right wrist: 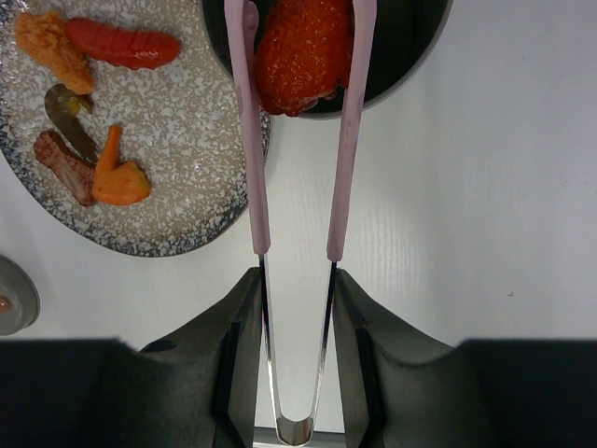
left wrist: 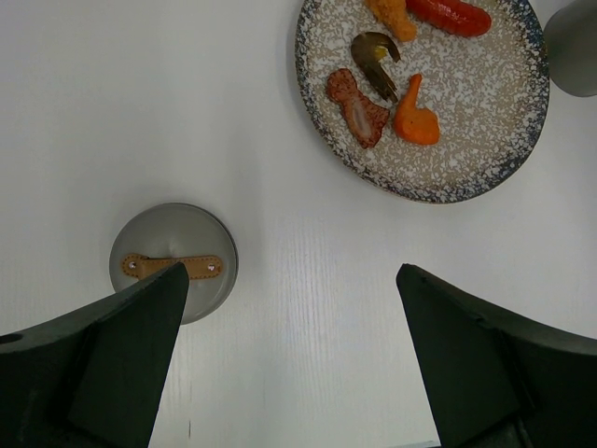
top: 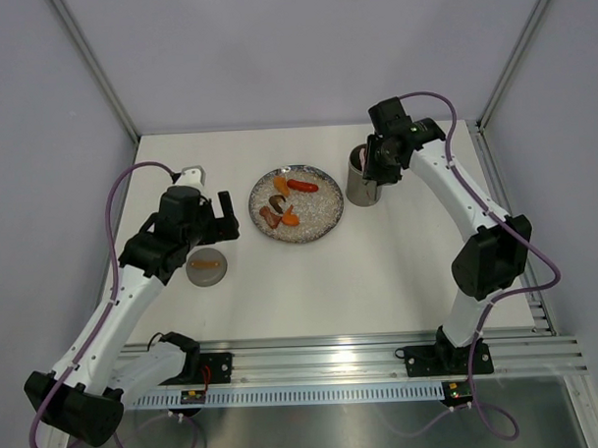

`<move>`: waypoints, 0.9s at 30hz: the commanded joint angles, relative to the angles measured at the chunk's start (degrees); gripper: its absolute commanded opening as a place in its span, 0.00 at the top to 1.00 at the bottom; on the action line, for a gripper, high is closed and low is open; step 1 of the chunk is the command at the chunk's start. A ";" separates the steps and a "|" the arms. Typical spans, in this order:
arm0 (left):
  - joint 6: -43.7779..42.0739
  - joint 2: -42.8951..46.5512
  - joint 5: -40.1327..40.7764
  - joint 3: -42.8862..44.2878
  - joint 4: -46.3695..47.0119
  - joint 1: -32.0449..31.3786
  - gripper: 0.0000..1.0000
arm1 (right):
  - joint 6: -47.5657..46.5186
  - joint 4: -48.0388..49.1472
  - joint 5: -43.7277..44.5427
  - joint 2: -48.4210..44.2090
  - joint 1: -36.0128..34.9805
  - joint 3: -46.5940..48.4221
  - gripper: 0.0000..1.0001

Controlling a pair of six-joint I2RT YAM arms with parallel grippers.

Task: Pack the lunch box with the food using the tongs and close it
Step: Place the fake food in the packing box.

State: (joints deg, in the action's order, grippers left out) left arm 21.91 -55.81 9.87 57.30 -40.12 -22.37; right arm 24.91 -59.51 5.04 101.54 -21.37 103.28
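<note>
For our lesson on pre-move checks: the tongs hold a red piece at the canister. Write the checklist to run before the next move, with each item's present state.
1. Right tool gripping tongs: ok.
2. Tongs pinching red piece: ok.
3. Red piece over lunch box mouth: ok.
4. Left tool open, away from lunch box: ok.
5. Lid off the lunch box: ok.
6. Room left inside lunch box: cannot tell.

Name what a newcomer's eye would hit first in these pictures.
The pink tongs, held in the right claw, pinch a red food piece at the lunch box mouth, just right of a speckled plate of more food pieces mid-table. The open left claw hangs over a grey disc with an orange strap.
</note>
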 commanded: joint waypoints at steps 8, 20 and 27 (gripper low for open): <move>0.50 1.23 -0.64 2.03 1.45 -0.13 0.01 | -1.26 1.94 1.64 3.22 0.36 2.89 0.86; 0.24 1.06 -0.02 2.03 1.36 -0.13 0.01 | -0.91 2.02 0.85 4.81 0.36 4.03 0.65; 0.32 0.09 -0.29 1.94 1.62 -0.13 0.01 | -0.91 2.02 0.68 4.64 0.36 4.21 0.61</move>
State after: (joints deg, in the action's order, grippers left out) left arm 22.09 -55.29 9.87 57.30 -40.49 -22.37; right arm 24.56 -58.94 5.34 106.30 -21.32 104.60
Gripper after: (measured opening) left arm 0.987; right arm 0.399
